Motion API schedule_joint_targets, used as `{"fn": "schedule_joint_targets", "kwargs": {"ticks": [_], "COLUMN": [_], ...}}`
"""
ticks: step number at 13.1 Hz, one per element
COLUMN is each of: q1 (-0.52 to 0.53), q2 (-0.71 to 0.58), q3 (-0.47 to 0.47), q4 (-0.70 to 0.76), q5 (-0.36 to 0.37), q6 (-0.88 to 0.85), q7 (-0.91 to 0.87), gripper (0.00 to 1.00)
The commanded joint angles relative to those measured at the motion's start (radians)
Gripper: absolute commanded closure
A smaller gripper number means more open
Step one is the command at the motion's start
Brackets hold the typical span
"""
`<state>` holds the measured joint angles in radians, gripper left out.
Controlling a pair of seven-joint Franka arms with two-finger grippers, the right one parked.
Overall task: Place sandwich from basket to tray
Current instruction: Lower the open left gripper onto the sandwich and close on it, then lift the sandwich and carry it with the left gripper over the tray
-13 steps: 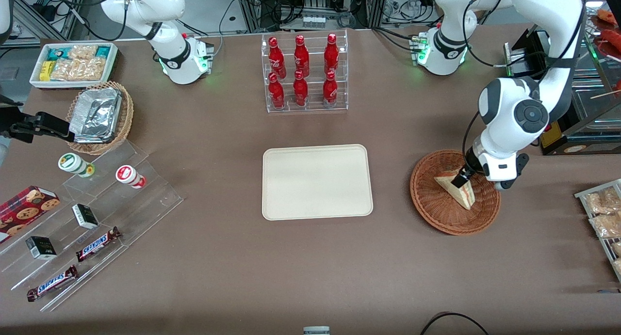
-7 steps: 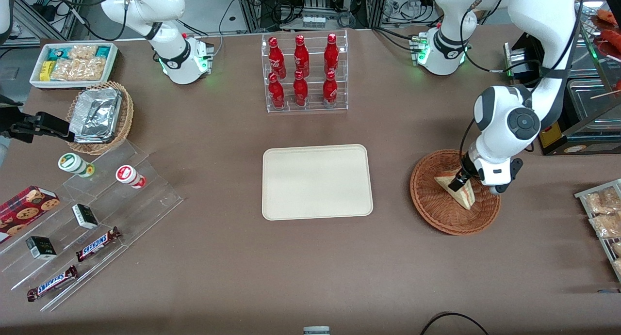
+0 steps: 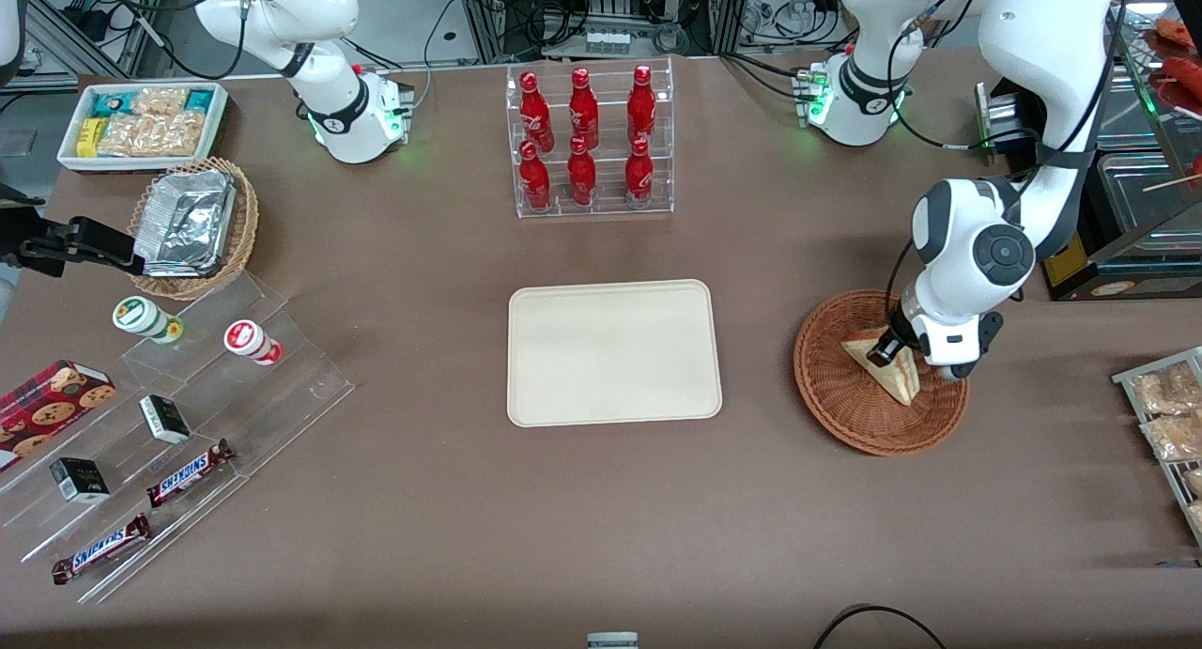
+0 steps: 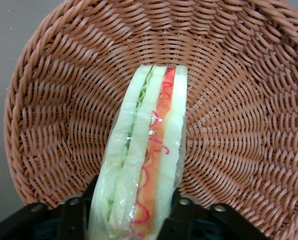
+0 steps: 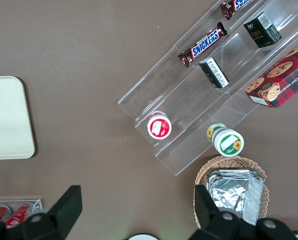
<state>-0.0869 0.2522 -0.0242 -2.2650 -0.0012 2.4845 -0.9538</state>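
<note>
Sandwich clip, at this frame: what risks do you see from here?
Hedged, two risks. The tool straddles one end of the sandwich, a finger on either side, so the long soft wedge might sag or pivot when lifted. The sandwich sits low in the basket, so it may catch the raised rim on the way to the tray.

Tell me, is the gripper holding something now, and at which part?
Yes. The gripper is shut on the sandwich, one finger on each bread face at one end of the wedge. The sandwich sits in the basket.
</note>
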Motion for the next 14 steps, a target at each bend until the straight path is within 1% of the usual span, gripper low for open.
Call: {"fn": "schedule_joint_targets", "kwargs": {"ticks": [1, 2, 3, 4, 5, 6, 7, 10, 12, 14], "q1": [-0.002, -0.004, -0.008, -0.014, -0.037, -0.053, -0.077, -0.157, -0.235, -0.301], "q2": [-0.039, -0.051, -0.059, -0.054, -0.044, -0.019, -0.001, 0.021, 0.054, 0.094], "q3": [0.000, 0.000, -0.002, -0.006, -0.023, -0.026, -0.028, -0.028, -0.028, -0.028], "q4": [0.015, 0.034, 0.074, 0.134, 0.215, 0.296, 0.353, 0.397, 0.416, 0.468], "q5": [0.007, 0.007, 0.007, 0.006, 0.006, 0.006, 0.006, 0.004, -0.003, -0.011], "q6": [-0.071, -0.096, -0.158, -0.264, -0.405, -0.494, -0.534, -0.547, -0.539, -0.535], "q7": [0.044, 0.061, 0.088, 0.131, 0.180, 0.206, 0.213, 0.225, 0.254, 0.233], "gripper": [1.00, 1.00, 1.00, 1.00, 1.00, 1.00, 1.00, 1.00, 1.00, 1.00]}}
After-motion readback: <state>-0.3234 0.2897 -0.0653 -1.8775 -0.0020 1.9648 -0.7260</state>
